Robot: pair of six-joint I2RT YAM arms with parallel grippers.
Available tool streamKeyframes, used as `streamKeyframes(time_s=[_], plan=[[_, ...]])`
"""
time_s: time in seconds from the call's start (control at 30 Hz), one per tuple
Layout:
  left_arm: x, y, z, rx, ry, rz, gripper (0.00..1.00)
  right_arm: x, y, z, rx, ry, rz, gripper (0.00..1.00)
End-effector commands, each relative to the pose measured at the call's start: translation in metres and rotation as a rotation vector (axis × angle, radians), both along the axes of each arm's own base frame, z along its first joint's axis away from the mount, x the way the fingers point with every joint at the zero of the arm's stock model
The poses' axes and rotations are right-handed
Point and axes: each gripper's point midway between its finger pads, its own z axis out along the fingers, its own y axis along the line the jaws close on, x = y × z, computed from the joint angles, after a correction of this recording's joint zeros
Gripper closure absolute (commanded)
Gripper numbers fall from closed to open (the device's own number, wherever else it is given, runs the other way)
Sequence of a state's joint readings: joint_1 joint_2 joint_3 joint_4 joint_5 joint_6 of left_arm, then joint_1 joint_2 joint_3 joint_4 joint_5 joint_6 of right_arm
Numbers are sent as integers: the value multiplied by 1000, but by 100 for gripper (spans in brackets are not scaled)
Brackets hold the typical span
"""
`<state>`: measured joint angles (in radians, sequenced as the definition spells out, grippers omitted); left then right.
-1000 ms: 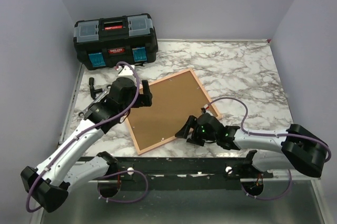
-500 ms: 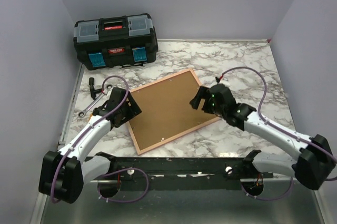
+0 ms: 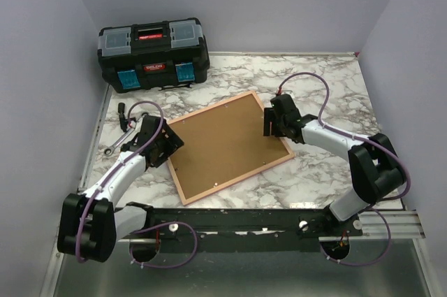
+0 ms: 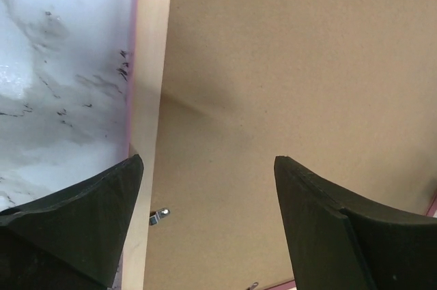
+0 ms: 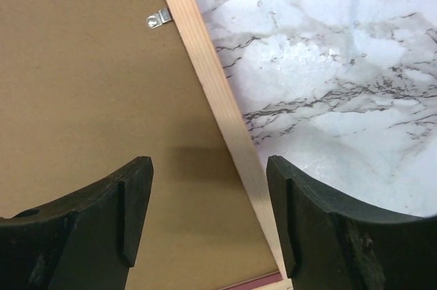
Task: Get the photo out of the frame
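Item: the frame (image 3: 240,180), thin pink-edged rectangle, lying face down and skewed mid-table (image 3: 328,80), in front of the toolbox (image 3: 154,52); brown backing board (image 3: 227,145) uppermost, the photo hidden beneath it and not visible in any view. Handling, as judged: frame light and stiff but narrow-railed, likely to skate on the smooth marble if pushed sideways; board thin and slightly flexible; the print below probably flimsy and easily creased, best taken by an edge once the board is off. Hold points: the small metal tabs (image 5: 158,18) at the rail's inner edge need turning aside first. Left gripper (image 3: 165,145): jaws wide apart, holding nothing, poised over the frame's left rail (image 4: 151,65). Right gripper (image 3: 269,124): jaws wide apart, holding nothing, straddling the right rail (image 5: 218,92). The overhead view alone gives the whole layout and both arms; the wrist views show more closely the tabs and the unpainted wood of the rails
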<state>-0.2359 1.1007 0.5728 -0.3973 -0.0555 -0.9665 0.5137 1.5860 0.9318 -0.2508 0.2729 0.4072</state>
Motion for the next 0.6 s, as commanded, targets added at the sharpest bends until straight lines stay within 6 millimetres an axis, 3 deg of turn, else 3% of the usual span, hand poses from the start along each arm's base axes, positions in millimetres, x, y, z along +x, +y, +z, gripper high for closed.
streamKeyframes(time_s=[0.0, 0.23, 0.33, 0.43, 0.57], plan=[[5, -1, -11, -69, 40, -3, 20, 15, -7, -2, -28, -50, 68, 28], [4, 5, -28, -83, 94, 21, 16, 18, -32, -23, -42, 19, 23, 43], [5, 7, -28, -80, 108, 29, 18, 17, -30, -30, 19, 46, 22, 44], [5, 9, -28, -74, 130, 31, 17, 14, -29, -35, 33, 69, 2, 54], [12, 8, -23, -83, 110, 18, 16, 4, -28, -43, 61, 112, -23, 54]])
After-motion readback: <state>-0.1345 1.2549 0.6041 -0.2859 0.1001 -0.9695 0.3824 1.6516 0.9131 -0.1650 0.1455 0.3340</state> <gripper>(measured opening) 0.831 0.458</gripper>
